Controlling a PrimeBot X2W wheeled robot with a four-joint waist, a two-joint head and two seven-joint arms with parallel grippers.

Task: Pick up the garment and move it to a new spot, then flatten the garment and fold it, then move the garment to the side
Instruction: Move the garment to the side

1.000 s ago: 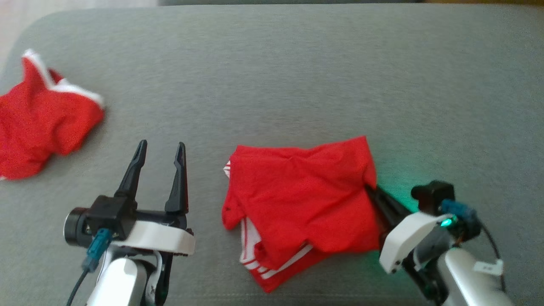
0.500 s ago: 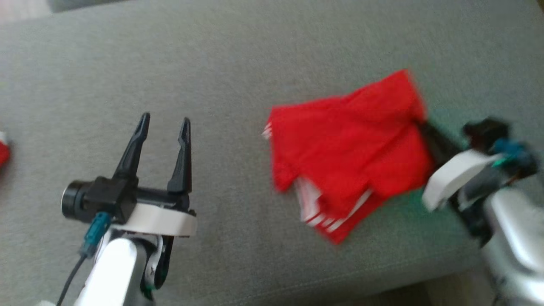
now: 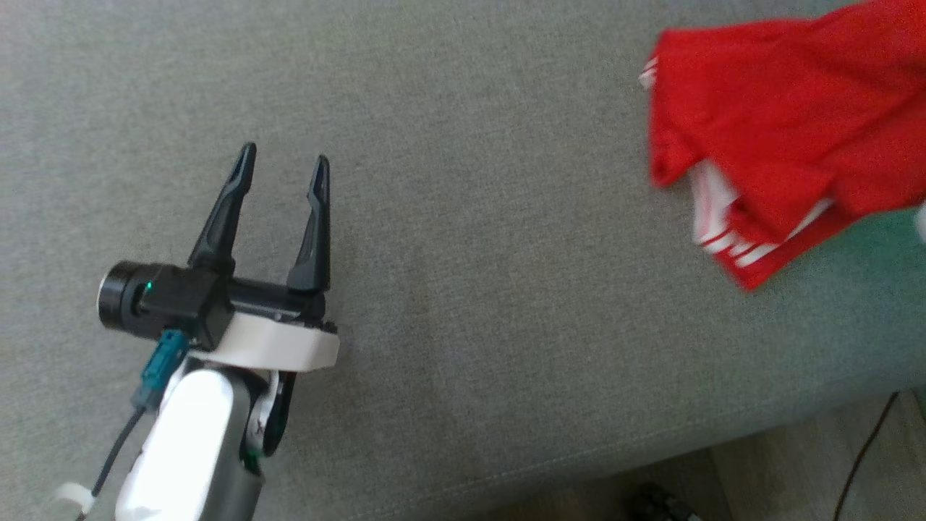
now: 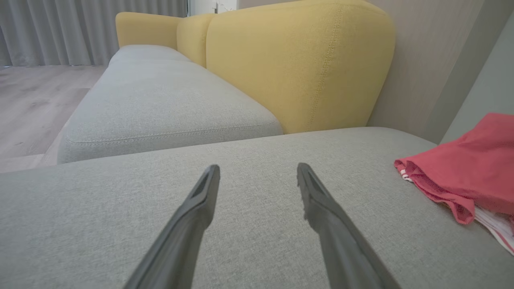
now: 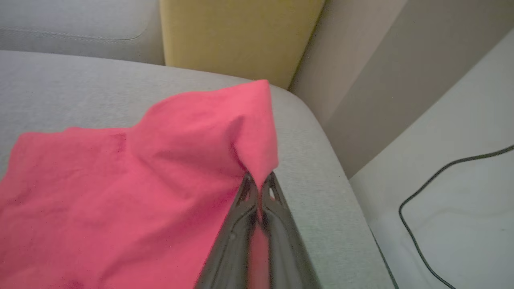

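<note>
**A:** How does the garment [image 3: 788,123] look?

**B:** Red, folded over itself in loose layers; white stripes peek from the lower layers along its front edge; one corner is pulled up into a peak.

**A:** Where is it?

**B:** On the grey cushion [image 3: 463,289], at the cushion's right end, near its rounded corner.

**A:** And the jaws?

**B:** The right gripper [image 5: 260,176] has its jaws clamped on that raised corner; the left gripper [image 3: 285,154] hovers over the cushion's middle, jaws apart, holding nothing, well apart from the cloth.
</note>
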